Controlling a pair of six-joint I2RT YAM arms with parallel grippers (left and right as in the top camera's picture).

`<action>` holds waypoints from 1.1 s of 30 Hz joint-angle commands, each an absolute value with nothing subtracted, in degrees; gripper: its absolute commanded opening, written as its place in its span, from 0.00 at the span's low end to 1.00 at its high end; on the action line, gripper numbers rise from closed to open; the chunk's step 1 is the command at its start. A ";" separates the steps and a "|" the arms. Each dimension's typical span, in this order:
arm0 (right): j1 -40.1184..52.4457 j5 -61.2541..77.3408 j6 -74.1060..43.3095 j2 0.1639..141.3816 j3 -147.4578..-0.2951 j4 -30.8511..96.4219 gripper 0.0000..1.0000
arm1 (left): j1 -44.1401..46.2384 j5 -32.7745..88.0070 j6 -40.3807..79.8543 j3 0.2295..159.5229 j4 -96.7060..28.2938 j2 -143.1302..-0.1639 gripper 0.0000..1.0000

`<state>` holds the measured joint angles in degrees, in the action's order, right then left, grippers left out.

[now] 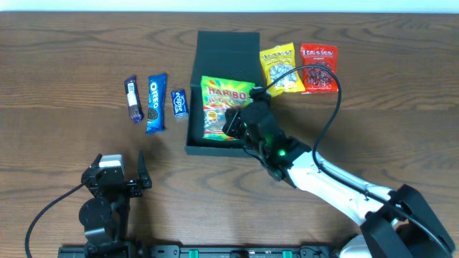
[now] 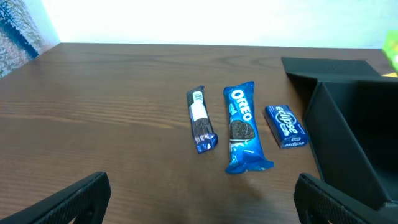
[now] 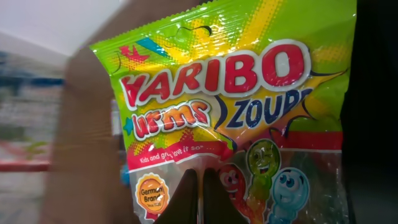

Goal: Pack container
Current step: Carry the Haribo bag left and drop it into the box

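Observation:
The dark teal-green container stands open at the table's middle, its flap lid folded back; its near wall shows in the left wrist view. My right gripper is shut on the lower edge of a Haribo gummy bag and holds it over the container's opening. In the right wrist view the bag fills the frame, with the closed fingers pinching it. My left gripper is open and empty near the front left edge; it also shows in the left wrist view.
Left of the container lie a dark snack bar, an Oreo pack and a blue Eclipse pack; they also show in the left wrist view. Right of the lid lie a yellow packet and a red packet.

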<state>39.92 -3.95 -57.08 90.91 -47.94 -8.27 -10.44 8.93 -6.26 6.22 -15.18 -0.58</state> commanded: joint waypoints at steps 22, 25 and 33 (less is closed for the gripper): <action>35.75 2.22 -54.02 88.38 -49.52 -4.95 0.99 | -10.31 8.51 -7.09 4.89 -15.77 -0.21 0.95; 35.75 3.29 -47.18 84.97 -49.60 -3.99 0.99 | -10.31 8.51 -7.09 4.89 -15.77 -0.21 0.95; 34.98 1.54 -28.49 71.96 -50.85 12.97 0.99 | -10.31 8.51 -7.09 4.89 -15.77 -0.21 0.95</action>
